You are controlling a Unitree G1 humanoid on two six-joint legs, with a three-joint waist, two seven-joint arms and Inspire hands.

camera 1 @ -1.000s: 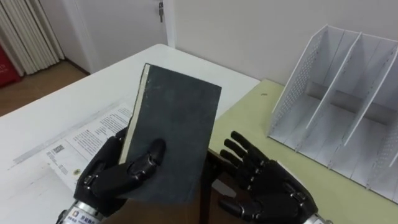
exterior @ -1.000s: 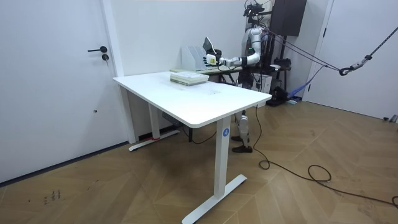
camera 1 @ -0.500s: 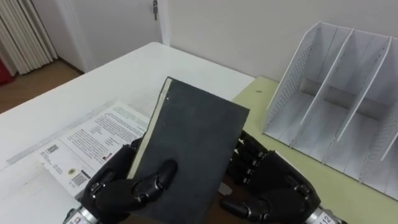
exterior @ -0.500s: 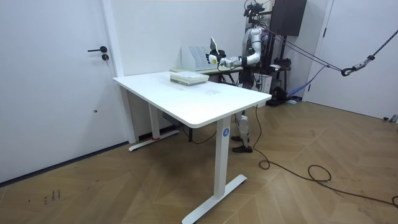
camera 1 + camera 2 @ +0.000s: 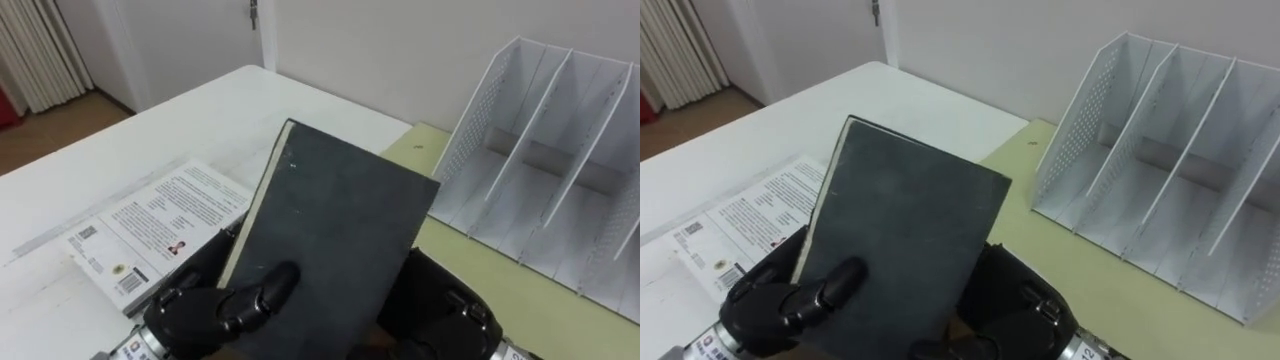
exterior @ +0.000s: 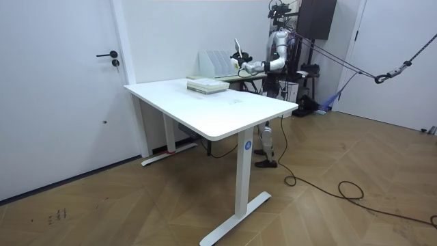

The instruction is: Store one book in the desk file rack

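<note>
Left hand point(image 5: 215, 310) has its fingers and thumb curled round the lower edge of the dark book point(image 5: 330, 250). It's holding the book up off the tabletop, tilted, with the cover facing the robot's head. The right hand point(image 5: 455, 310) sits behind the book's lower right corner, and honestly I can't tell what its fingers are doing back there.

The white file rack point(image 5: 478, 125) stands on the greenish tabletop point(image 5: 470, 270) off to the robot's right, and its slots look empty. A printed book point(image 5: 150, 235) lies flat on the white tabletop point(image 5: 200, 120).

If it were me, I'd turn the book upright so its thin edge lines up with a slot. Then steady the far side with the right hand and slide it in slowly between the dividers point(image 5: 537, 122) without clipping one.
</note>
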